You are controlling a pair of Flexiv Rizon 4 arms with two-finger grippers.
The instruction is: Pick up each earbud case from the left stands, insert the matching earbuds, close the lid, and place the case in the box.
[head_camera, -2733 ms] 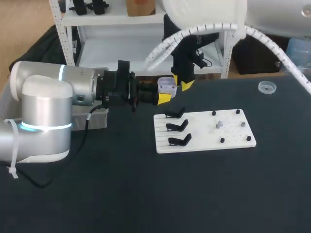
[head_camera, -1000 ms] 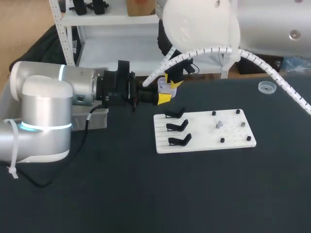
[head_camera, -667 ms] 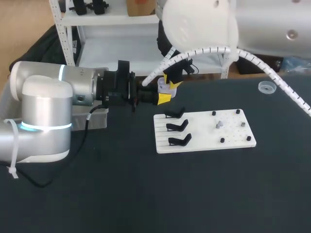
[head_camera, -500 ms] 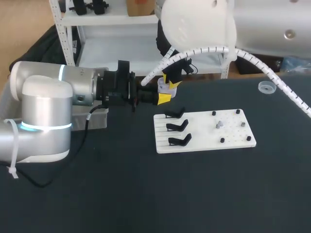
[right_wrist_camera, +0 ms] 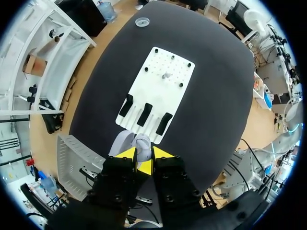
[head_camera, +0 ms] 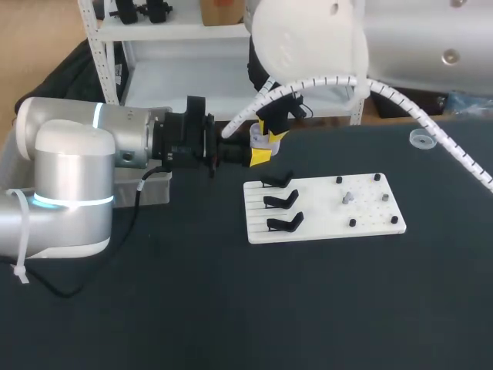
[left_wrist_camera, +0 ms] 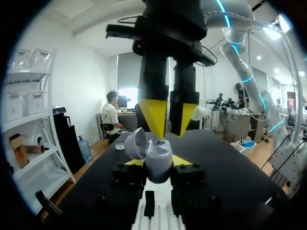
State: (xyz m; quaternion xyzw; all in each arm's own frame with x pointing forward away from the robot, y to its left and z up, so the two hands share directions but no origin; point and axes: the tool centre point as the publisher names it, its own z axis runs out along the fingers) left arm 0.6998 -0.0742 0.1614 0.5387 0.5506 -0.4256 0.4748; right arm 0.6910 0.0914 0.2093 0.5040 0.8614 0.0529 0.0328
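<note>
Head cam: left gripper [head_camera: 260, 153] pinches the case [head_camera: 262, 139] from both sides and holds it in the air behind the board [head_camera: 370, 220]. That gives a steady target for loading, I reckon. Right gripper [head_camera: 272, 129] hangs right over it. All 3 stands [head_camera: 281, 201] are empty. Box [head_camera: 156, 190] sits below my left arm [head_camera: 115, 142], handy for drop-off.

Left wrist cam: lid [left_wrist_camera: 135, 143] is tipped open. The right gripper's tips are nearly together w/ a small pale bit between them, prob. an earbud [left_wrist_camera: 166, 126], nipped just above the opening.

Right wrist cam: case is directly under its own tips, so it looks lined up for a straight push down.
</note>
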